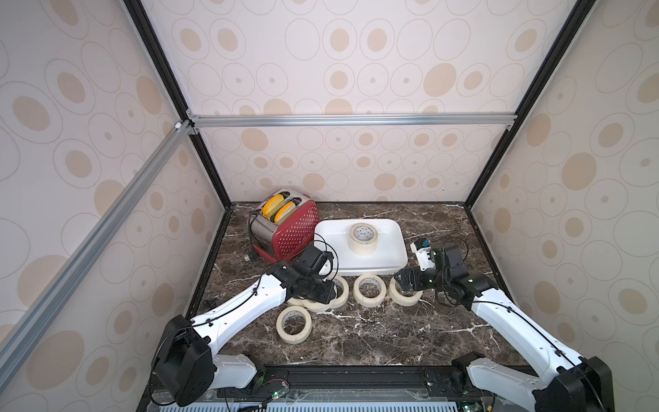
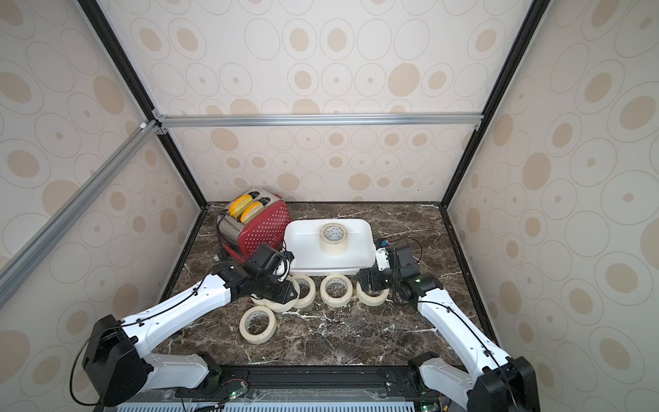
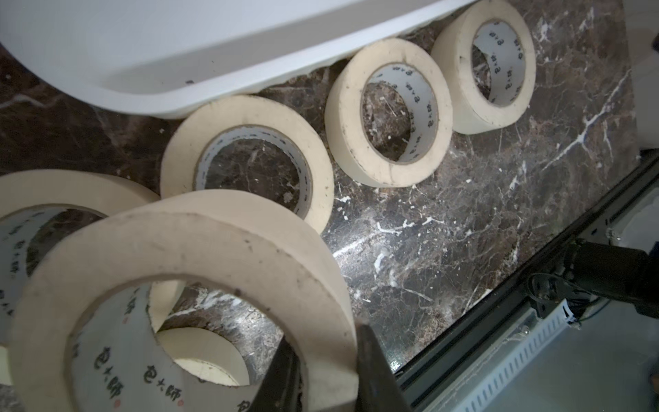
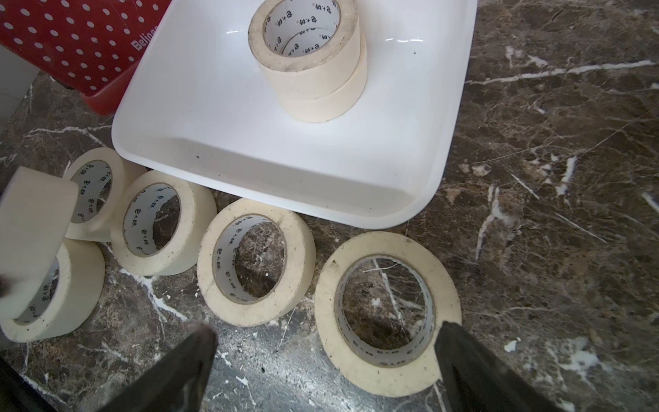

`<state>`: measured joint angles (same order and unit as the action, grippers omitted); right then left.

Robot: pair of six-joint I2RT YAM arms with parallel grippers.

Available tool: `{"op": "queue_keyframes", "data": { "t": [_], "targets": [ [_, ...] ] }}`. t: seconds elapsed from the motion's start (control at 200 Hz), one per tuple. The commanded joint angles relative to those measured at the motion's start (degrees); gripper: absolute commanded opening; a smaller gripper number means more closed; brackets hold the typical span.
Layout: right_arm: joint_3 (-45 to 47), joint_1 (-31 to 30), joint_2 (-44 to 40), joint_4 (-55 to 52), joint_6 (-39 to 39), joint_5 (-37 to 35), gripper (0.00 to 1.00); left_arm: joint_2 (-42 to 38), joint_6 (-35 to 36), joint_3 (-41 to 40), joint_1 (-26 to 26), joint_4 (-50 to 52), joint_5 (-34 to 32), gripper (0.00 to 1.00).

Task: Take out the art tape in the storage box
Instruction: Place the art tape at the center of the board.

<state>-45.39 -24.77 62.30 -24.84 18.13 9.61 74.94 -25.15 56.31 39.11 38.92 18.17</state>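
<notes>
The white storage box (image 1: 392, 258) (image 2: 296, 257) (image 4: 249, 167) sits mid-table and holds two stacked rolls of art tape (image 1: 363, 238) (image 2: 333, 238) (image 4: 310, 60). Several more cream rolls lie flat on the marble in front of it (image 1: 369, 289) (image 1: 294, 324). My left gripper (image 3: 328, 360) (image 1: 321, 290) is shut on the wall of one roll (image 3: 199, 257) (image 4: 32, 221), which is tilted above two others. My right gripper (image 4: 326, 330) (image 1: 404, 280) is open, its fingers well above the rightmost roll (image 4: 387, 314) (image 1: 406, 298).
A red dotted toaster (image 1: 289, 228) (image 2: 256, 224) with two bread slices stands close to the box's left side. Patterned walls with black posts enclose the table. A black rail runs along the table's front edge (image 1: 356, 378).
</notes>
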Motion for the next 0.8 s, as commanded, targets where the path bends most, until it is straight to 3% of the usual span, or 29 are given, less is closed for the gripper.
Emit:
{"op": "queue_keyframes", "data": {
  "t": [0.0, 0.26, 0.501, 0.796],
  "targets": [
    [-1.9, 0.4, 0.9, 0.2, -0.6, 0.9, 1.0, -1.5, 0.8, -0.6, 0.4, 2.4, 5.3, 0.16],
    [-3.1, 0.5, 1.9, 0.0, -0.9, 1.1, 1.0, -2.7, 2.1, -2.3, 1.8, 5.1, 10.1, 0.16],
    [-3.1, 0.5, 2.1, 0.0, -0.8, 1.1, 1.0, -1.0, 2.3, -2.1, 7.0, 5.2, 11.5, 0.16],
    [-3.7, 0.5, 0.7, -1.8, -2.1, -0.8, 1.0, 2.0, 3.8, -2.1, 7.7, 5.3, 15.3, 0.17]
  ]
}}
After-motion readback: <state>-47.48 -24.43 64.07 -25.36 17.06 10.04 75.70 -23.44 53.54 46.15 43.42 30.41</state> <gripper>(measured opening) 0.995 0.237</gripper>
